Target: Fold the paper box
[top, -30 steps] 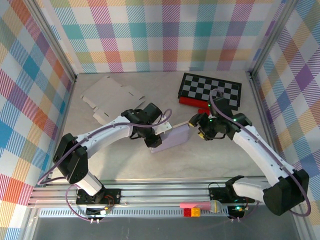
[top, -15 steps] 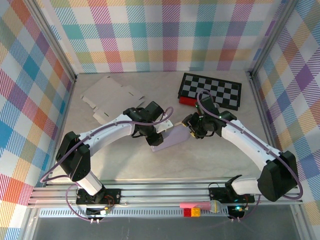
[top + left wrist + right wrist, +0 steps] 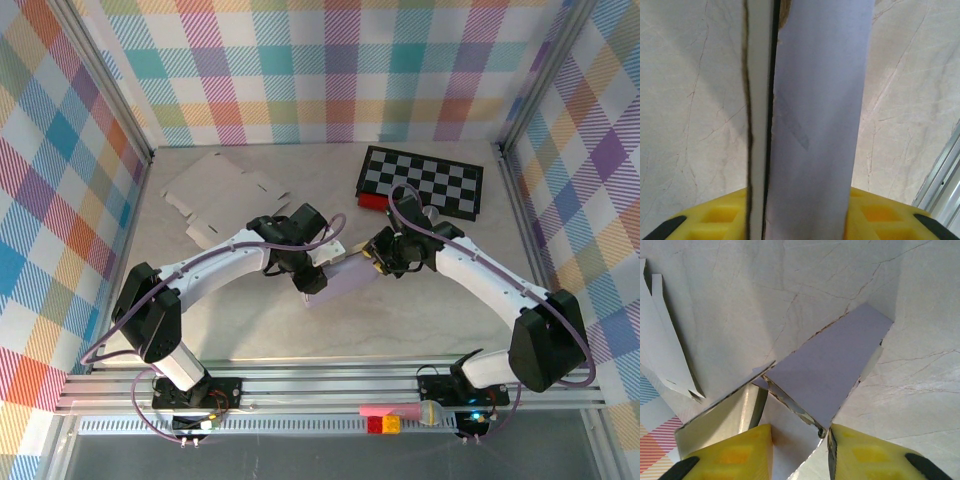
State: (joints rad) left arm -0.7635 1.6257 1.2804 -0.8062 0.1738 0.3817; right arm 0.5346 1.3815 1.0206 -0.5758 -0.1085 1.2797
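The lavender paper box [image 3: 342, 277] lies partly flattened at mid-table, between both arms. My left gripper [image 3: 316, 272] sits at its left end. In the left wrist view the box [image 3: 820, 115] runs away from the camera, and its lavender panel and white edge span the gap between the yellow fingers [image 3: 880, 217], so the gripper [image 3: 800, 222] is shut on it. My right gripper [image 3: 379, 259] is at the box's right end. Its yellow fingers [image 3: 737, 455] press on a white inner flap [image 3: 790, 440] and the corner of the lavender panel [image 3: 835, 365].
A flat cardboard blank [image 3: 215, 195] lies at the back left, and the right wrist view catches it too [image 3: 662, 345]. A folded checkerboard [image 3: 425, 180] rests on a red object [image 3: 385, 203] at the back right. Plaid walls enclose the table.
The right gripper has moved left onto the box's right end, and its jaws have narrowed around the flap. The left gripper stays on the box with its jaws slightly wider.
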